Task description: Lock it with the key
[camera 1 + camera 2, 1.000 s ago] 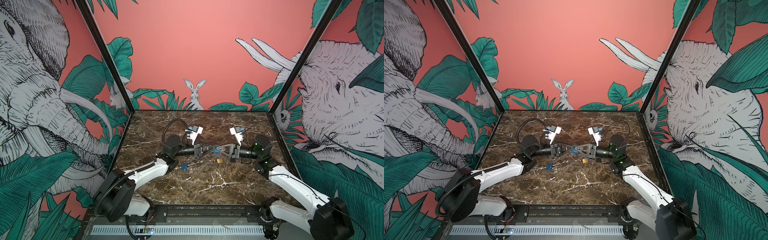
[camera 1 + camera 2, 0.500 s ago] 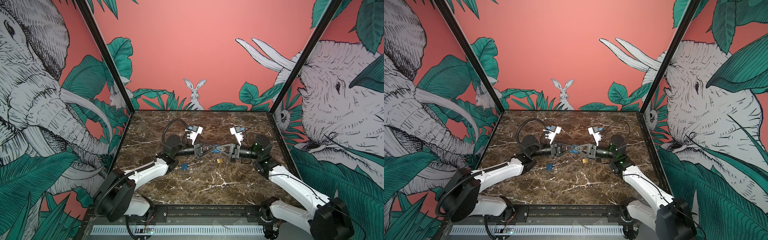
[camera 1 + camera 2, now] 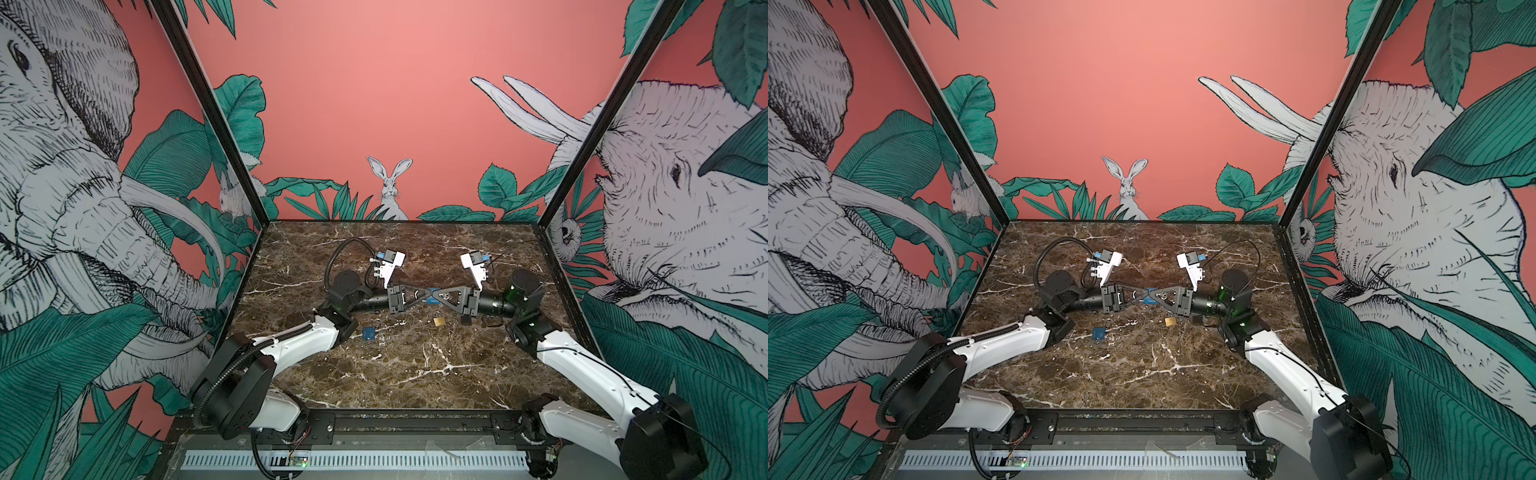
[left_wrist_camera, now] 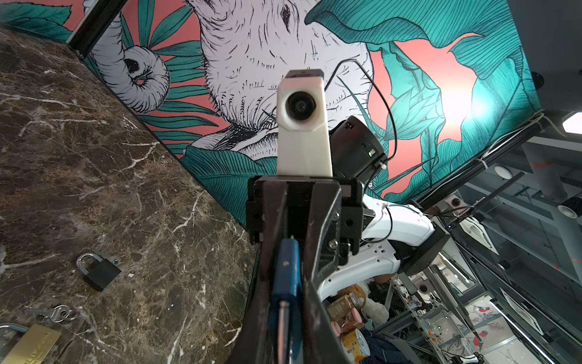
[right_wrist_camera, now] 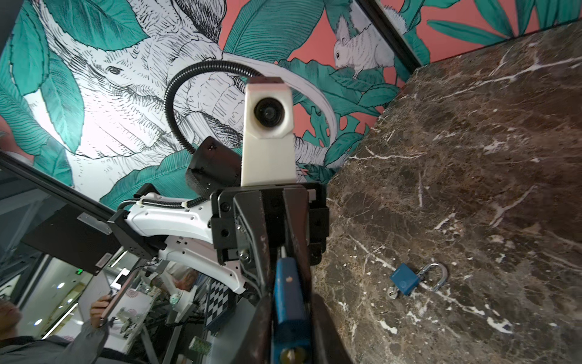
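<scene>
Above brown marble tabletop (image 3: 415, 374), jungle-mural walls (image 3: 374, 104), left claw (image 3: 425, 296) and right claw (image 3: 437, 296) both clamping blue padlock (image 5: 288, 299)

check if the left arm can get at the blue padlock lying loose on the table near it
Probably not yet: the left gripper is closed on the held blue padlock in mid-air. The way itself looks free: the loose blue padlock lies on bare marble beside that arm, nothing over it.

Remote seat view: left arm (image 3: 291, 345) and right arm (image 3: 590, 374) are white shells with fat black joints. There's a ribbed black hose (image 5: 168, 97) on the left and a skinny wire (image 4: 380, 94) on the right. Left gripper (image 3: 428, 294) and right gripper (image 3: 434, 297) are all black.
</scene>
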`<move>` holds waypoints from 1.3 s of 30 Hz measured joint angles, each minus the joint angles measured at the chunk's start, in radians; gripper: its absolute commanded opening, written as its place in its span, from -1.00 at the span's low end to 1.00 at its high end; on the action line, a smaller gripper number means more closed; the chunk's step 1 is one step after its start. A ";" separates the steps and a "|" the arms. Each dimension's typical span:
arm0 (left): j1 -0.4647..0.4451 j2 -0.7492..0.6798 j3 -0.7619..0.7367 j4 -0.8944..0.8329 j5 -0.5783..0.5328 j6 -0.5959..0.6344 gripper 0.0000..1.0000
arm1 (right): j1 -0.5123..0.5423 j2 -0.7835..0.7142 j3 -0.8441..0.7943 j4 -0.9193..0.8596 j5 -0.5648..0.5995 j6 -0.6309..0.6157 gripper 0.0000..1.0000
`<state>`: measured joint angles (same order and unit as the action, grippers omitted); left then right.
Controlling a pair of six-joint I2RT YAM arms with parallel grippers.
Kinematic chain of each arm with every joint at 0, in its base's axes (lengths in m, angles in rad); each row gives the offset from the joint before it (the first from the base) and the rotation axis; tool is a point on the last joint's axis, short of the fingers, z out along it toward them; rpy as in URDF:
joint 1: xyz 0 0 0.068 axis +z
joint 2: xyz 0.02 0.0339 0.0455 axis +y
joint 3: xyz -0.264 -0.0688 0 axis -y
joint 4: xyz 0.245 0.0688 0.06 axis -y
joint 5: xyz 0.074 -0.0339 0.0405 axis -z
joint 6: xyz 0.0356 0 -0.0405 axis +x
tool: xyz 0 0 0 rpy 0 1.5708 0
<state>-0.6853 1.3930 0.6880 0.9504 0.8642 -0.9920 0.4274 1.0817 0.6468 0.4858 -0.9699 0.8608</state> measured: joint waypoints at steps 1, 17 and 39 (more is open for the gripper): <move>-0.002 0.000 -0.008 0.002 -0.007 0.000 -1.00 | -0.001 0.000 0.000 -0.003 0.009 0.000 -0.41; 0.020 -0.011 -0.041 0.025 -0.087 -0.012 -1.00 | -0.006 -0.013 -0.047 0.000 -0.017 0.034 -0.55; 0.030 0.027 -0.038 0.117 -0.058 -0.066 -1.00 | -0.007 0.024 -0.048 0.094 -0.033 0.076 -1.00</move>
<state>-0.6556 1.4204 0.6498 1.0672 0.8059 -1.0580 0.4206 1.1061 0.5987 0.5797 -1.0027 0.9363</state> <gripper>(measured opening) 0.170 0.106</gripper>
